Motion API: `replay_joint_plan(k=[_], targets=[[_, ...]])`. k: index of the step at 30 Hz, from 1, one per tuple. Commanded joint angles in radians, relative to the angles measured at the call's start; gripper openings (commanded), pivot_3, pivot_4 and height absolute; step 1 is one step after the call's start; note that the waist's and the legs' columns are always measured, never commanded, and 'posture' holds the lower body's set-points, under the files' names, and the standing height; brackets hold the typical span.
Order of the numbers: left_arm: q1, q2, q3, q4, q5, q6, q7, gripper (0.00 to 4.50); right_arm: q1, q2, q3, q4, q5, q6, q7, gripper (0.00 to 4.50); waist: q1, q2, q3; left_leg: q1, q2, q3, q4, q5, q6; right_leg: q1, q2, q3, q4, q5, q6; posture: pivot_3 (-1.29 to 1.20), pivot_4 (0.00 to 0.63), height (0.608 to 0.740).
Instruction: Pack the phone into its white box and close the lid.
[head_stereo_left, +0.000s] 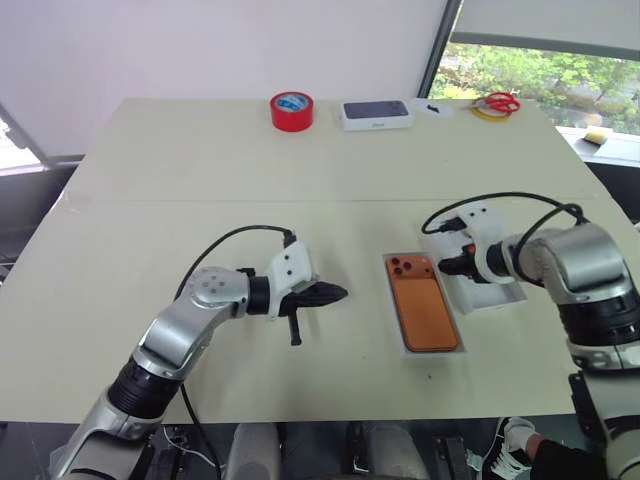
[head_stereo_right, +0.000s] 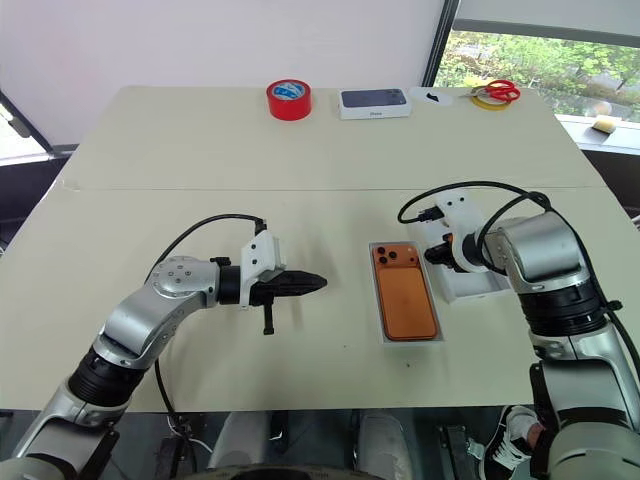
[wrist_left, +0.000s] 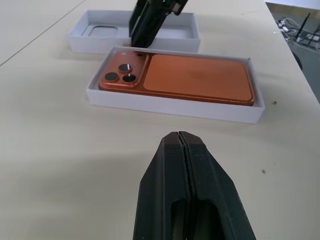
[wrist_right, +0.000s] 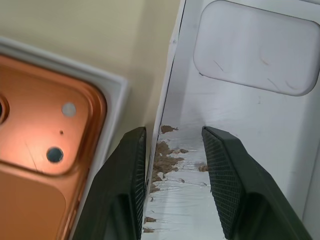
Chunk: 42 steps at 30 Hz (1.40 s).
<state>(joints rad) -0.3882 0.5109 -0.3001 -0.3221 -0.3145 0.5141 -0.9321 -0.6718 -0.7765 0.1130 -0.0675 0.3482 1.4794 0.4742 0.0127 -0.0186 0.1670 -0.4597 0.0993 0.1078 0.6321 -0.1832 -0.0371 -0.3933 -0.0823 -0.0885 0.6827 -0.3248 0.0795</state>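
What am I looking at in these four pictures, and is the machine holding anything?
It is a humanoid robot at a cream table. Two pictures come from cameras on its head, two from cameras on its wrists. The flat orange phone lies in a shallow white cardboard box. Beside it lies the open white lid. The right end effector straddles the lid's side wall, fingers apart, gripping nothing yet. The left end effector is shut and empty. At the far edge: a red tape roll, another phone box, red scissors.

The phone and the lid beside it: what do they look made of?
The phone: likely metal or frosted glass, with a matte orange back giving soft sheen. The lid: white cardboard by the look, its inner skin torn to brown fibre between the right end effector fingers.
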Motion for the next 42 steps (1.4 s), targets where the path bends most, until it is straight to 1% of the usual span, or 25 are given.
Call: replay_joint_plan(k=[1, 2, 3, 7, 10, 13, 16, 18, 20, 22, 24, 26, 27, 29, 30, 31, 32, 35, 39, 41, 42], targets=[[0.003, 0.002, 0.008, -0.035, -0.003, -0.012, 0.003, 0.0, 0.021, -0.015, -0.014, -0.037, 0.015, 0.032, 0.012, 0.43, -0.001, 0.0, 0.0, 0.0, 0.0, 0.0, 0.0, 0.0, 0.0, 0.0, 0.0, 0.0, 0.0, 0.0, 0.0, 0.0, 0.15, 0.73], [0.002, 0.001, 0.007, -0.035, -0.003, -0.012, 0.004, 0.0, 0.022, -0.013, -0.021, -0.04, 0.017, 0.038, 0.011, 0.1, -0.001, 0.0, 0.0, 0.0, 0.0, 0.0, 0.0, 0.0, 0.0, 0.0, 0.0, 0.0, 0.0, 0.0, 0.0, 0.0, 0.15, 0.73], [0.001, 0.0, 0.007, -0.034, -0.003, -0.011, 0.004, 0.0, 0.022, -0.008, -0.032, -0.042, 0.017, 0.045, 0.007, 0.03, -0.001, 0.0, 0.0, 0.0, 0.0, 0.0, 0.0, 0.0, 0.0, 0.0, 0.0, 0.0, 0.0, 0.0, 0.0, 0.0, 0.15, 0.73], [-0.007, -0.001, 0.005, -0.024, -0.001, -0.012, 0.003, 0.0, 0.002, 0.025, -0.106, -0.029, 0.01, 0.069, -0.021, 0.03, 0.0, 0.0, 0.0, 0.0, 0.0, 0.0, 0.0, 0.0, 0.0, 0.0, 0.0, 0.0, 0.0, 0.0, 0.0, 0.0, 0.15, 0.73], [-0.008, 0.002, 0.029, -0.015, -0.008, -0.009, 0.01, 0.0, -0.048, 0.056, -0.224, -0.003, -0.008, 0.059, -0.063, 0.03, -0.001, 0.0, 0.0, 0.0, 0.0, 0.0, 0.0, 0.0, 0.0, 0.0, 0.0, 0.0, 0.0, 0.0, 0.0, 0.0, 0.15, 0.73], [-0.005, 0.0, 0.081, 0.014, -0.016, -0.015, 0.038, 0.0, -0.129, 0.087, -0.364, -0.009, 0.026, 0.093, -0.059, 0.03, -0.002, 0.001, 0.0, 0.0, 0.0, 0.001, 0.0, 0.0, 0.0, -0.001, 0.0, 0.0, 0.001, 0.0, 0.0, 0.0, 0.15, 0.73], [-0.021, -0.013, 0.141, 0.062, -0.018, -0.011, 0.086, 0.0, -0.201, 0.146, -0.506, -0.053, 0.151, 0.134, -0.029, 0.03, -0.004, 0.002, 0.0, 0.0, 0.0, 0.001, -0.001, 0.0, 0.0, -0.002, 0.0, 0.001, 0.002, 0.0, 0.0, 0.0, 0.15, 0.73], [-0.036, -0.016, 0.169, 0.089, -0.021, -0.009, 0.1, 0.0, -0.207, 0.197, -0.566, -0.1, 0.295, 0.135, -0.032, 0.03, -0.004, 0.002, 0.0, 0.0, 0.001, 0.001, -0.001, 0.0, 0.0, -0.002, 0.001, 0.001, 0.001, 0.0, 0.0, 0.0, 0.15, 0.73], [-0.043, -0.011, 0.184, 0.106, -0.02, -0.018, 0.097, 0.0, -0.196, 0.244, -0.598, -0.139, 0.454, 0.135, -0.066, 0.03, -0.003, 0.002, 0.0, 0.0, 0.001, 0.001, -0.001, 0.0, 0.0, -0.002, 0.001, 0.001, 0.001, 0.0, 0.0, 0.0, 0.15, 0.73], [-0.048, -0.001, 0.19, 0.122, -0.012, -0.03, 0.088, 0.0, -0.172, 0.313, -0.62, -0.165, 0.632, 0.135, -0.154, 0.03, -0.003, 0.002, 0.0, 0.0, 0.001, 0.001, -0.001, 0.0, 0.0, -0.002, 0.001, 0.001, 0.001, 0.0, 0.0, 0.0, 0.15, 0.73], [-0.053, 0.004, 0.191, 0.138, -0.006, -0.038, 0.081, 0.0, -0.125, 0.396, -0.61, -0.191, 0.808, 0.135, -0.278, 0.03, -0.001, 0.002, 0.0, 0.0, 0.001, 0.001, -0.001, 0.0, 0.0, -0.001, 0.0, 0.001, 0.001, 0.0, 0.0, 0.0, 0.15, 0.73], [-0.054, 0.008, 0.188, 0.142, -0.004, -0.046, 0.076, 0.0, -0.079, 0.473, -0.607, -0.176, 0.982, 0.135, -0.433, 0.03, -0.001, 0.002, 0.0, 0.0, 0.001, 0.001, -0.001, 0.0, 0.0, -0.001, 0.0, 0.001, 0.001, 0.0, 0.0, 0.0, 0.15, 0.73], [-0.054, 0.009, 0.186, 0.143, -0.004, -0.05, 0.075, 0.0, -0.034, 0.475, -0.564, -0.168, 1.126, 0.084, -0.543, 0.03, 0.0, 0.002, 0.0, 0.0, 0.001, 0.001, -0.001, 0.0, 0.0, -0.001, 0.0, 0.001, 0.001, 0.0, 0.0, 0.0, 0.15, 0.73], [-0.052, 0.01, 0.184, 0.142, -0.003, -0.054, 0.074, 0.0, 0.06, 0.397, -0.416, -0.174, 1.462, -0.112, -0.789, 0.03, 0.001, 0.002, 0.0, -0.001, 0.001, 0.001, 0.0, 0.0, 0.0, -0.001, 0.0, 0.001, 0.001, 0.0, 0.0, 0.0, 0.15, 0.73], [-0.05, 0.009, 0.184, 0.139, -0.004, -0.053, 0.074, 0.0, 0.112, 0.39, -0.353, -0.19, 1.565, -0.197, -0.881, 0.03, 0.001, 0.002, 0.001, -0.001, 0.001, 0.001, 0.0, 0.0, 0.0, -0.001, 0.0, 0.001, 0.001, 0.0, 0.0, 0.0, 0.15, 0.73], [-0.047, 0.008, 0.182, 0.135, -0.005, -0.052, 0.076, 0.0, 0.161, 0.398, -0.306, -0.215, 1.61, -0.262, -0.941, 0.03, 0.0, 0.002, 0.0, -0.002, 0.0, 0.001, 0.0, 0.0, 0.0, -0.001, -0.001, 0.001, 0.001, 0.0, 0.0, 0.0, 0.15, 0.73], [-0.044, 0.007, 0.18, 0.13, -0.006, -0.051, 0.076, 0.0, 0.207, 0.42, -0.273, -0.243, 1.623, -0.315, -0.988, 0.03, -0.002, 0.001, 0.0, -0.001, 0.0, 0.001, 0.0, 0.0, 0.0, -0.001, 0.0, 0.001, 0.001, 0.0, 0.0, 0.0, 0.15, 0.73], [-0.037, 0.001, 0.167, 0.116, -0.007, -0.048, 0.075, 0.0, 0.307, 0.457, -0.213, -0.325, 1.624, -0.433, -1.074, 0.03, -0.01, 0.001, 0.0, -0.001, 0.001, 0.0, 0.0, 0.0, 0.0, -0.001, 0.001, 0.001, 0.002, 0.0, 0.0, 0.0, 0.15, 0.73], [-0.032, -0.017, 0.141, 0.097, -0.01, -0.045, 0.069, 0.0, 0.382, 0.449, -0.172, -0.386, 1.624, -0.514, -1.123, 0.03, -0.009, 0.001, 0.0, -0.001, 0.001, 0.0, 0.0, 0.0, 0.0, -0.001, 0.001, 0.001, 0.002, 0.0, 0.0, 0.0, 0.15, 0.73], [-0.033, -0.036, 0.116, 0.093, -0.005, -0.041, 0.072, 0.0, 0.4, 0.43, -0.176, -0.38, 1.624, -0.527, -1.135, 0.03, -0.006, 0.001, 0.0, -0.001, 0.001, -0.001, 0.0, 0.0, 0.0, -0.001, 0.001, 0.001, 0.001, 0.0, 0.0, 0.0, 0.15, 0.73], [-0.033, -0.044, 0.105, 0.091, -0.004, -0.037, 0.073, 0.0, 0.401, 0.422, -0.182, -0.374, 1.624, -0.53, -1.136, 0.29, -0.005, 0.001, 0.0, -0.001, 0.001, 0.0, 0.0, 0.0, 0.0, -0.001, 0.001, 0.001, 0.001, 0.0, 0.0, 0.0, 0.15, 0.73]])
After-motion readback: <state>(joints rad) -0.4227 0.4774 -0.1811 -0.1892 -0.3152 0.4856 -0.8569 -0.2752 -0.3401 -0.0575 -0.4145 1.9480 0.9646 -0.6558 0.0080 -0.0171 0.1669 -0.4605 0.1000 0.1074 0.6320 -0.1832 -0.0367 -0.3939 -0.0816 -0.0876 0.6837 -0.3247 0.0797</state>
